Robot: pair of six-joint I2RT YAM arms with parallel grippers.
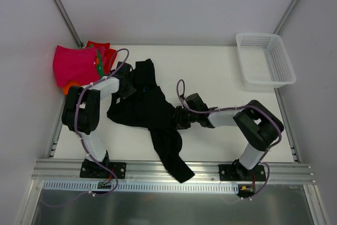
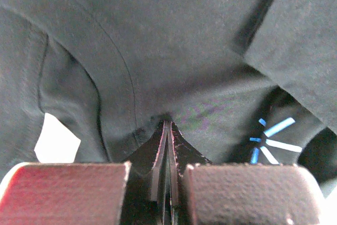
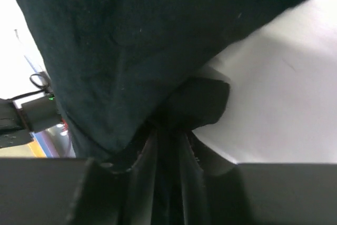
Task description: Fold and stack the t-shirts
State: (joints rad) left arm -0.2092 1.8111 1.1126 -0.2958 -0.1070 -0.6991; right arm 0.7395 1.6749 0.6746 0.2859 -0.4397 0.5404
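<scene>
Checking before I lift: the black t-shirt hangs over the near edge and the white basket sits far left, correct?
No: the white basket sits at the far right, as the top view shows. The black t-shirt does hang over the near edge.

A robotics lab test cell, not a home or shop. A bare white table [image 1: 221, 82] is boxed in by plain white wall panels [image 1: 174, 3], with metal struts [image 1: 60, 6] running diagonally at the upper left and upper right of the top view. Along the bottom edge, an aluminium rail [image 1: 174, 169] carries the bolted bases of two arms [image 1: 84, 114], with a slotted cable duct [image 1: 174, 186] beneath and loose purple cables [image 1: 80, 125]. The only household things read as props: a black t-shirt [image 1: 145, 109] at centre, folded shirts [image 1: 73, 64] at upper left, a white mesh basket [image 1: 284, 64] at upper right.
</scene>
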